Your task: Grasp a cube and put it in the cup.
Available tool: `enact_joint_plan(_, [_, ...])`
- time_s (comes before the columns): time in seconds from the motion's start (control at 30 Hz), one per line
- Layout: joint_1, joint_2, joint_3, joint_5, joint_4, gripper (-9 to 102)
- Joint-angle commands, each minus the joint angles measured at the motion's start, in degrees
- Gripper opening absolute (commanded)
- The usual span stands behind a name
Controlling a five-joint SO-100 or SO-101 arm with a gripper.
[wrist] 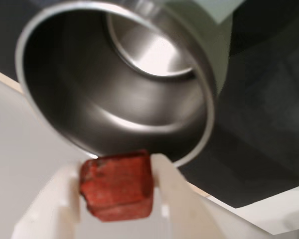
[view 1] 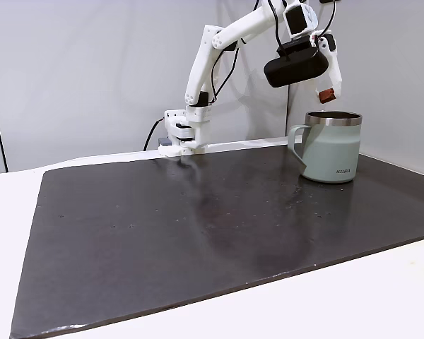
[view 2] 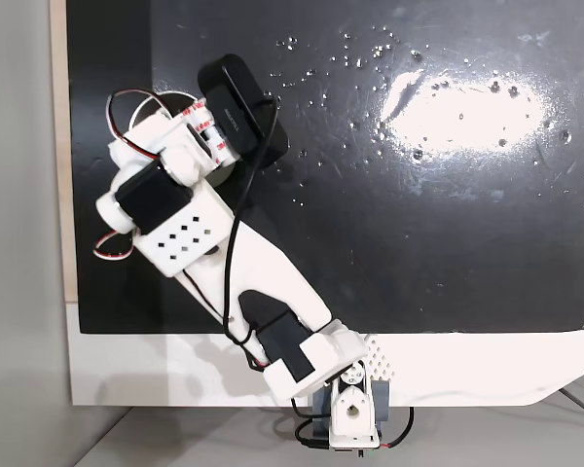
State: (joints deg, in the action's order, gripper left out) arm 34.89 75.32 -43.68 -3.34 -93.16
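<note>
Transport step, nearly complete. The white two-finger gripper has its jaws clenched on the small reddish-brown, slightly rounded cube, held in the air just above the bare steel rim of the pale sage-green insulated mug, which stands on the dark mat covering the tabletop. In the wrist view the cube sits at the near edge of the mug's open mouth. The next move likely calls for a slight advance over the opening, then release.
</note>
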Motion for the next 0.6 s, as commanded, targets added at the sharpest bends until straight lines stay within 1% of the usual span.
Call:
enact_joint_plan(0.0, [-1.32,0.53,0.09,-0.88,0.62,6])
enact_joint_plan(0.13, [-1.76,0.62,-0.62,-1.58,0.62,10])
enact_joint_plan(0.23, [-1.85,0.62,-0.44,-2.02,0.70,20])
enact_joint_plan(0.3, [-1.93,0.53,-0.26,-2.11,0.88,23])
enact_joint_plan(0.57, [-2.55,0.53,-0.62,-2.02,0.79,24])
